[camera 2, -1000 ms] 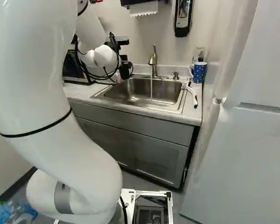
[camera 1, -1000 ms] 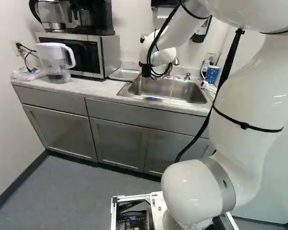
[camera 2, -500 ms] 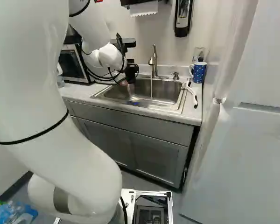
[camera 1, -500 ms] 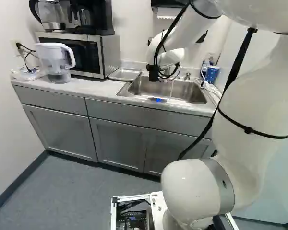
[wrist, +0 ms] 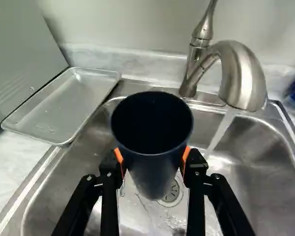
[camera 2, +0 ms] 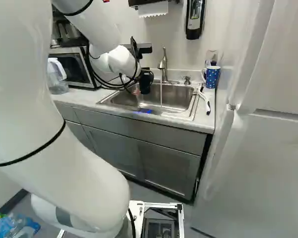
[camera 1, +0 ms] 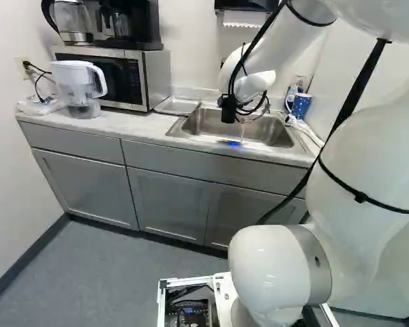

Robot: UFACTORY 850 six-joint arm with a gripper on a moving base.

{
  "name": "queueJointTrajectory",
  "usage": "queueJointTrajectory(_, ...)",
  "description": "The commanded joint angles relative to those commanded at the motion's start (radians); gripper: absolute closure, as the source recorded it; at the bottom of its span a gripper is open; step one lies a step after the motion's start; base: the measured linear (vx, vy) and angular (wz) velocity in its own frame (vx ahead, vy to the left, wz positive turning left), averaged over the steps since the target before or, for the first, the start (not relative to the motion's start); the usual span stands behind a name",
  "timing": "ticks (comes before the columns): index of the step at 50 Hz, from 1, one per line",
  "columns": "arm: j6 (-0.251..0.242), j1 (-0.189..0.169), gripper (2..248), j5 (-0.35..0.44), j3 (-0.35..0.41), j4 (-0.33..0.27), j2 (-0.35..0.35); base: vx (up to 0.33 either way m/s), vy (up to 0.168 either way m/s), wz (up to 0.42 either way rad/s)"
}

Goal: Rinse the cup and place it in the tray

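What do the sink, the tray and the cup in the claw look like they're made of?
Sink: metal, probably brushed stainless steel, by its soft grey shine.
Tray: metal, likely aluminium, dull silver with a raised rim.
Cup: smooth, dark, faintly shiny; plastic or coated metal, can't tell which.

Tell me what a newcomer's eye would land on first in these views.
Probably the dark cup, mouth up between the orange pads of the end effector, over the sink. Next comes the water running from the curved faucet, falling beside the cup rather than into it. In the base views, the huge white arm dominates, filling the right side of the left one.
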Motion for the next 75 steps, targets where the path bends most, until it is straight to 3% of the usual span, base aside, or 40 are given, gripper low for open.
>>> queueJointTrajectory(20, 0.0, -0.064, 126, -0.073, 0.047, 0.0, 0.049, 0.0, 0.0, 0.0)
queueJointTrajectory(36, 0.0, -0.107, 126, -0.116, 0.041, 0.0, 0.042, 0.0, 0.0, 0.0)
queueJointTrajectory(51, 0.0, -0.128, 126, -0.116, 0.015, 0.0, 0.016, 0.0, 0.0, 0.0)
queueJointTrajectory(75, 0.0, -0.132, 126, -0.116, -0.039, 0.0, -0.04, 0.0, 0.0, 0.0)
